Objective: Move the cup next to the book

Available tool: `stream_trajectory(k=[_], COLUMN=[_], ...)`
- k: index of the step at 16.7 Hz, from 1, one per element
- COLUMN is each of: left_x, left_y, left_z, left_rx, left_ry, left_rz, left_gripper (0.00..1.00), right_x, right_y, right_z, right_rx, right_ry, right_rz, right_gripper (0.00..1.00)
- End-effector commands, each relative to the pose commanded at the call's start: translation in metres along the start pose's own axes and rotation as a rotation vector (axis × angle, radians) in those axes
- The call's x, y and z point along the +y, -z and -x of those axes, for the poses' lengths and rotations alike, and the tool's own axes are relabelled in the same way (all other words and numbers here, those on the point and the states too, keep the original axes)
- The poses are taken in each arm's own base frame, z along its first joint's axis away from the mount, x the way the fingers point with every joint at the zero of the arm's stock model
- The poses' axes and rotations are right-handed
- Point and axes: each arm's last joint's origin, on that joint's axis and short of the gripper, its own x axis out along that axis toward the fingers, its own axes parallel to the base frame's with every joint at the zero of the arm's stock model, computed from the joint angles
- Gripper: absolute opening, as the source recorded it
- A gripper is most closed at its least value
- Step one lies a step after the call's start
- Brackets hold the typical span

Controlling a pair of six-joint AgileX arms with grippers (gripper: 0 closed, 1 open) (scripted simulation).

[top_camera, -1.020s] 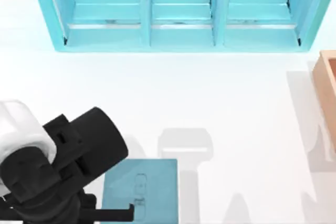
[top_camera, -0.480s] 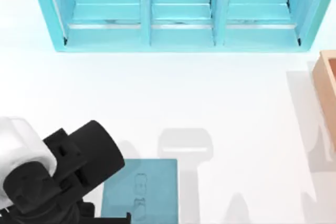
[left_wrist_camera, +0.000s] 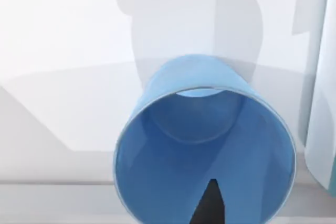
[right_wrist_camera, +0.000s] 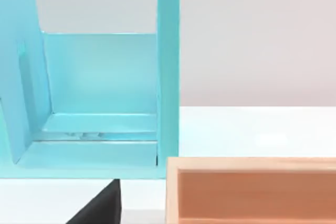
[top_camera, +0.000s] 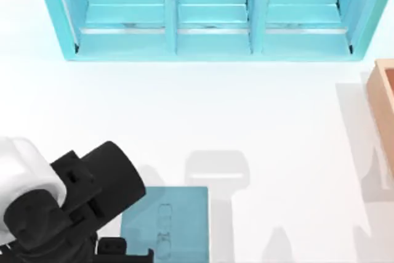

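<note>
— Top view?
— The left arm (top_camera: pixel 68 201) sits at the table's (top_camera: pixel 184 115) lower left, just beside the teal-blue book (top_camera: pixel 178 220).
— Left wrist view?
— The blue cup (left_wrist_camera: pixel 205 145) is close below, mouth open toward the camera, one dark fingertip (left_wrist_camera: pixel 211 205) inside its rim. Whether the left gripper clamps it, I cannot tell.
</note>
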Motion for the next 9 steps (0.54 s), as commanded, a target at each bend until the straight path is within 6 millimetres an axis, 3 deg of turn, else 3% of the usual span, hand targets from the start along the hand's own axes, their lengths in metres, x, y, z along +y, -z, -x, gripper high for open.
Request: stream_trajectory(k=[3,9], left_x=[0.0,0.0], left_y=[0.0,0.0], left_z=[0.0,0.0], left_rx=[0.0,0.0], left_ry=[0.0,0.0], left_rz=[0.0,0.0], left_gripper=[0.98,1.0], right_x=[0.0,0.0], right_y=[0.0,0.0], right_z=[0.0,0.0], right_rx=[0.0,0.0], right_ry=[0.0,0.0], right_rz=[0.0,0.0], right_gripper=[1.0,1.0])
